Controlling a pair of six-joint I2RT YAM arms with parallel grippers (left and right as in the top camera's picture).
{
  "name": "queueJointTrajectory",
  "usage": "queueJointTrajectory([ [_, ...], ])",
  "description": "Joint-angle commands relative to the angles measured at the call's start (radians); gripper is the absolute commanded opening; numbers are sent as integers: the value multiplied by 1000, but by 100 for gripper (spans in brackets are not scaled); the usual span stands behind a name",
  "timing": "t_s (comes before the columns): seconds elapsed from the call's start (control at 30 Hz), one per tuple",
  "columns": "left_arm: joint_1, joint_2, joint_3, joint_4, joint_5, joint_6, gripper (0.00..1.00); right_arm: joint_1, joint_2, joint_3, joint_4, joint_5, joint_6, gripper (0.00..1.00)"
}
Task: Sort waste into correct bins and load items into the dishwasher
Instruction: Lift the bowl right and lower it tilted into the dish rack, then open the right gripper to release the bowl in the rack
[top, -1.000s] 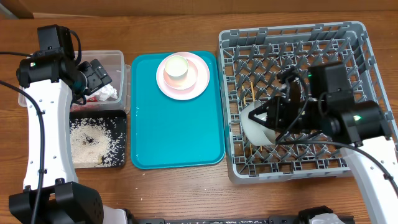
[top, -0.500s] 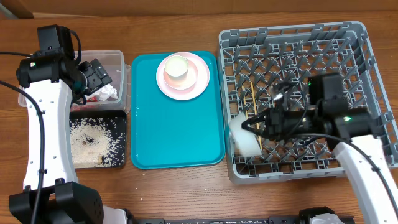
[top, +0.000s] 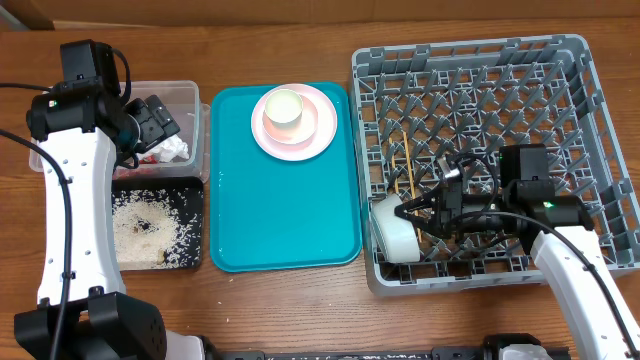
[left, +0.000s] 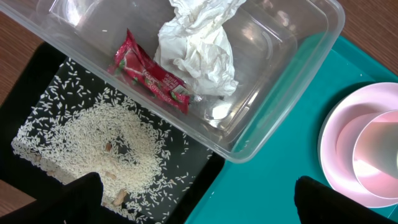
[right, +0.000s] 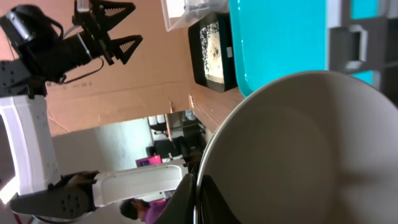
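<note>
Left side: the left gripper hangs over the clear tub with its fingers spread apart and nothing between them. In the tub lie the crumpled napkin and the red sauce packet. The black tray just in front holds the loose rice. Waste sorting looks finished.

Centre: the teal tray carries the pink plate at its far end, with a small pale cup sitting on it. Neither is loaded yet.

Right side: the grey dish rack has the two chopsticks lying among its pegs. The right gripper is clamped on the rim of a whitish bowl. The bowl is tipped on edge at the rack's near left corner, inside the wall. The lower right of the right wrist view is filled by the bowl, so its seating on the pegs can't be checked there.

Step in hand: racking this bowl. The next move calls for lowering it until it leans between pegs, then opening the jaws and lifting clear without dragging it. After that come the cup and plate. Risk: the bowl sits hard against the rack wall and may tip out.
</note>
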Motion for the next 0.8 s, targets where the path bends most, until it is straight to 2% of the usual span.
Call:
queueJointTrajectory([
  [0.0, -2, 3, 23, 1, 5, -13, 100, -14, -13, -20, -26, -35, -2, 4],
  [0.23, -2, 3, 23, 1, 5, -13, 100, -30, -13, -22, -78, -26, 2, 4],
  [0.53, -2, 3, 23, 1, 5, -13, 100, -91, -13, -24, -115, 128, 1, 4],
  [0.77, -2, 3, 23, 1, 5, -13, 100, -100, -13, -24, -131, 404, 1, 8],
])
